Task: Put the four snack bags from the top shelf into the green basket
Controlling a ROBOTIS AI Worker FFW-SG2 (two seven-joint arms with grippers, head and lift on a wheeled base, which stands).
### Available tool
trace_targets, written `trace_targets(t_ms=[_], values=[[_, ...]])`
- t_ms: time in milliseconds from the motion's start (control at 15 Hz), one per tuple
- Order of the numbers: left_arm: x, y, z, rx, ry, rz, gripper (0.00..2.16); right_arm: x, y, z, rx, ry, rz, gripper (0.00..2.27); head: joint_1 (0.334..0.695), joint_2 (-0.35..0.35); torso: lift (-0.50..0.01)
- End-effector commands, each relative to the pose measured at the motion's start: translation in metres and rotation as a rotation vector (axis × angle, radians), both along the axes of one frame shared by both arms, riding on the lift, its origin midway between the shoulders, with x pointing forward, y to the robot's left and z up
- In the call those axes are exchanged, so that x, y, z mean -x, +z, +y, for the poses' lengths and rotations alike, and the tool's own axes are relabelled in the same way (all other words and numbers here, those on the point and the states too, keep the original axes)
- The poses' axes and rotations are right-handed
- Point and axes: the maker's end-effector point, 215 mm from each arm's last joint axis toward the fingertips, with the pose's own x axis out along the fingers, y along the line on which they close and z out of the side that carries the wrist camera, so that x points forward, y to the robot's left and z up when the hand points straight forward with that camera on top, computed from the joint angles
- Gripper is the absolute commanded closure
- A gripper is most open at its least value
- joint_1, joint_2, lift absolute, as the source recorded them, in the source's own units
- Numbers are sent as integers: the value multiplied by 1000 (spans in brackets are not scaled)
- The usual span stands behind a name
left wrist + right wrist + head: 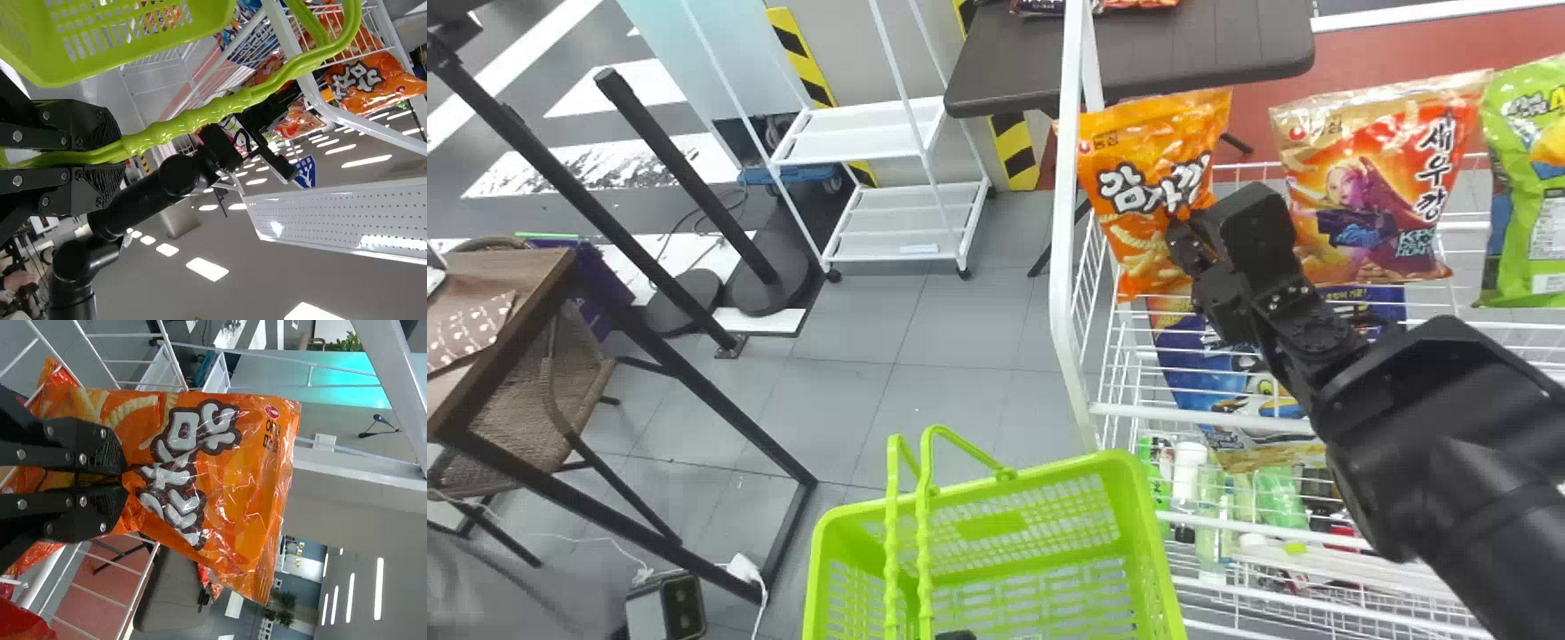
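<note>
My right gripper (1193, 253) is shut on the lower part of the orange snack bag (1152, 191), at the left end of the top shelf. In the right wrist view the fingers of the right gripper (125, 479) pinch that orange bag (220, 480). To its right are a red-and-beige snack bag (1378, 178) and a green one (1538, 178), cut by the view's edge. The green basket (1138, 524) is at the bottom centre. A bit of my left gripper (958, 635) shows beside its handles; in the left wrist view the left gripper (110, 155) is shut on a handle (207, 110).
White wire shelving (1080, 356) rises right of the basket, with a blue bag (1209, 373) and bottles lower down. A dark table (1138, 53) stands behind it. To the left are a white rack (863, 133), black posts and a brown table (498, 276).
</note>
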Motion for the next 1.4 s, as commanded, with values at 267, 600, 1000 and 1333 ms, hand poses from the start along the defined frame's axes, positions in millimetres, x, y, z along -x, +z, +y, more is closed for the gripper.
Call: trace_targets(t_ms=[267, 600, 1000, 1333], values=[[-6, 1, 13, 4, 21, -3, 2148, 44, 52, -24, -128, -59, -3, 2253, 695, 350, 0], [-7, 1, 15, 15, 26, 9, 2148, 115, 64, -61, -195, -80, 90, 2253, 695, 350, 0], [-14, 0, 15, 32, 28, 18, 2148, 228, 34, -60, -208, -6, 294, 2253, 695, 350, 0], [-13, -2, 8, 46, 14, 27, 2148, 282, 8, 12, -216, 146, 437, 2253, 695, 350, 0]])
